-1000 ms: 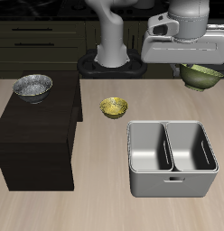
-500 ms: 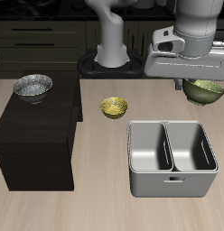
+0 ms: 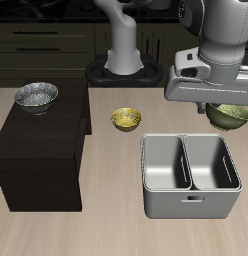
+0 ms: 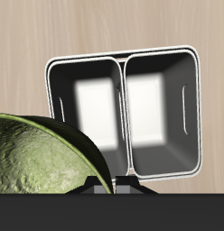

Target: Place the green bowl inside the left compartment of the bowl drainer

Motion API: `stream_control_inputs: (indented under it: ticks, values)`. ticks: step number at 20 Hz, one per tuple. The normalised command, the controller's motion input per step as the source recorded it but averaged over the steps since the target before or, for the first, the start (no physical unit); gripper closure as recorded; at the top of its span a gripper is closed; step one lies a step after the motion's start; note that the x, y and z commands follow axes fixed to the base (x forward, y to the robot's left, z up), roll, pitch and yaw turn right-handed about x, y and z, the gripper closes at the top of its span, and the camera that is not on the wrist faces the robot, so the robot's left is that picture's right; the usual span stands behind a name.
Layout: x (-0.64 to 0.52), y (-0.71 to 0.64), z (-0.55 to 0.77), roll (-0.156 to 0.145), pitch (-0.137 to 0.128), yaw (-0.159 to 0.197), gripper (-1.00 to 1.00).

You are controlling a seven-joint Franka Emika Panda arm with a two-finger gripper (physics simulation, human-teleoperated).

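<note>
The green bowl point(image 3: 230, 116) hangs in the air, gripped by the hand point(image 3: 224, 108) at its rim, tilted rather than level, its opening facing partly sideways. It sits just behind the bowl drainer's point(image 3: 148, 196) back edge, over the bench point(image 3: 116, 235). The wrist view shows both wells bare; the left compartment point(image 3: 214, 164) lies nearest the bowl. No writing is legible.

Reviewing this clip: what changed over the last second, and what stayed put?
The gripper, holding the green bowl, came down and toward the table's front edge, so the bowl now hangs just behind the bowl drainer and is not yet over a well. Nothing was let go. The drainer, the yellow bowl and the silver bowl on the dark cabinet have not moved.
</note>
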Motion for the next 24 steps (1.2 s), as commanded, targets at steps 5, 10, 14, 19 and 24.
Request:
stream_control_inputs:
  ticks: [5, 10, 14, 19, 24]
  values:
    - [0.02, 0.08, -0.17, 0.024, 0.015, -0.002, 1.00]
    - [0.02, 0.06, -0.20, -0.001, 0.015, 0.017, 1.00]
    - [0.04, -0.01, -0.18, 0.003, 0.023, 0.001, 1.00]
    - [0.01, -0.05, -0.30, -0.010, 0.015, 0.037, 1.00]
    - [0.05, -0.17, -0.18, -0.046, 0.026, 0.021, 1.00]
